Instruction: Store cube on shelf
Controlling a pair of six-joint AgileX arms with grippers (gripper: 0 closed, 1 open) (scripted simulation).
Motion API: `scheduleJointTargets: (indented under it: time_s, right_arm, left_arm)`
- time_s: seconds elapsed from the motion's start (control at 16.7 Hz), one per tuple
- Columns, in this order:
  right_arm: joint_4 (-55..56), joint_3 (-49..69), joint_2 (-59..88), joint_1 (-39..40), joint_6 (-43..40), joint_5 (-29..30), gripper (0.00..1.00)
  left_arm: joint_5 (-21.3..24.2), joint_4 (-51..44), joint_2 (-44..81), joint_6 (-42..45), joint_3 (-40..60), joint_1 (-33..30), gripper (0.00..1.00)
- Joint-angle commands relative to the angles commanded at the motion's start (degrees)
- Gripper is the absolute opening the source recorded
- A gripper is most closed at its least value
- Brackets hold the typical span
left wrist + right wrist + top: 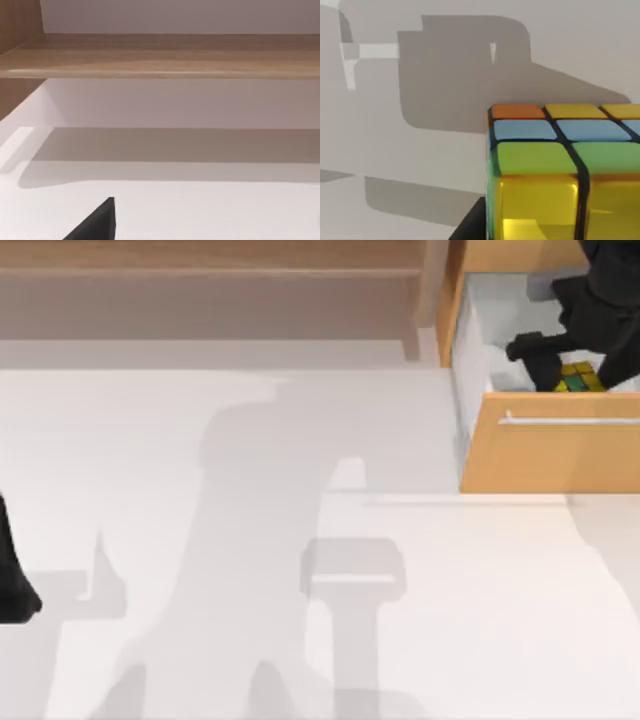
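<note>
The cube, tiled in yellow, green and orange, sits low inside the open drawer of the orange-wood cabinet at the back right. My right gripper reaches down into that drawer and is shut on the cube. In the right wrist view the cube is very close, and a dark finger presses against its side. The long brown shelf runs along the back left, well apart from the cube. In the left wrist view the shelf board crosses the scene.
The drawer front with its silver bar handle juts out over the table. My left arm is parked at the left edge, and one of its fingers shows over the white tabletop.
</note>
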Motion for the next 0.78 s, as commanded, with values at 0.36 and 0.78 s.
scheduleJointTargets:
  time_s: [0.36,0.78]
  right_arm:
    - [-5.64,4.88,-0.68,0.21,-0.77,0.19,0.00]
    - [-5.48,7.00,0.69,-0.05,0.99,-0.96,0.00]
  left_arm:
    - [0.00,0.00,0.00,0.00,0.00,0.00,1.00]
    - [0.00,0.00,0.00,0.00,0.00,0.00,1.00]
